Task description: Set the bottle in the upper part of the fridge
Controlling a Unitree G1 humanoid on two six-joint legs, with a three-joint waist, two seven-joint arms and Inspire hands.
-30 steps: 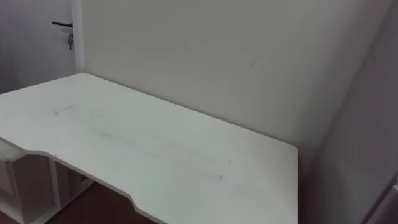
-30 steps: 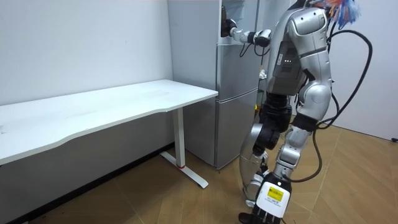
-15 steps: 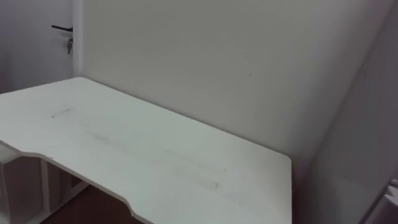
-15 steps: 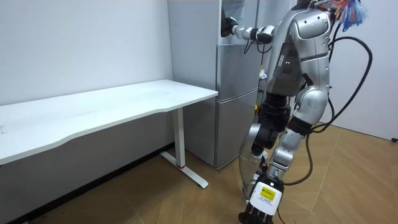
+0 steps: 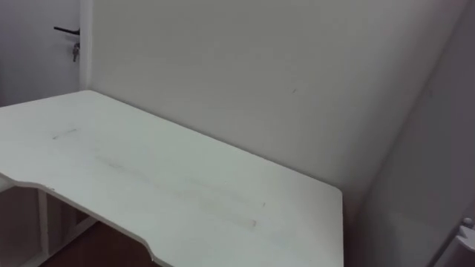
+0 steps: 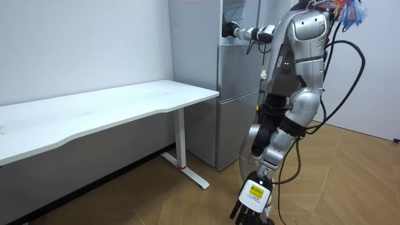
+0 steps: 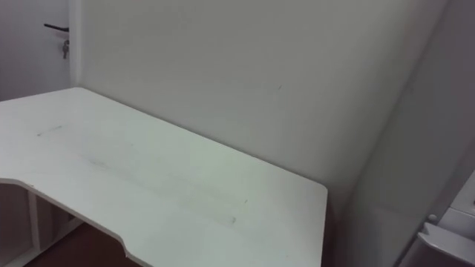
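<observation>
Notably, the left eye view faces the flat white tabletop (image 5: 185,185) beside the tall grey fridge (image 5: 430,170), away from the fingers; the room view puts the right hand (image 6: 230,29) at the upper compartment (image 6: 242,15), grip and bottle indiscernible, left hand (image 6: 250,206) slack-fingered below: an unsighted release risks a drop.

The white tabletop (image 5: 185,193) runs along the pale wall (image 5: 260,74), its front edge cut in a shallow curve. A few faint scuff marks show on its surface. In the room view it stands on a white leg (image 6: 180,140) whose flat foot rests on the wooden floor (image 6: 125,206).
</observation>
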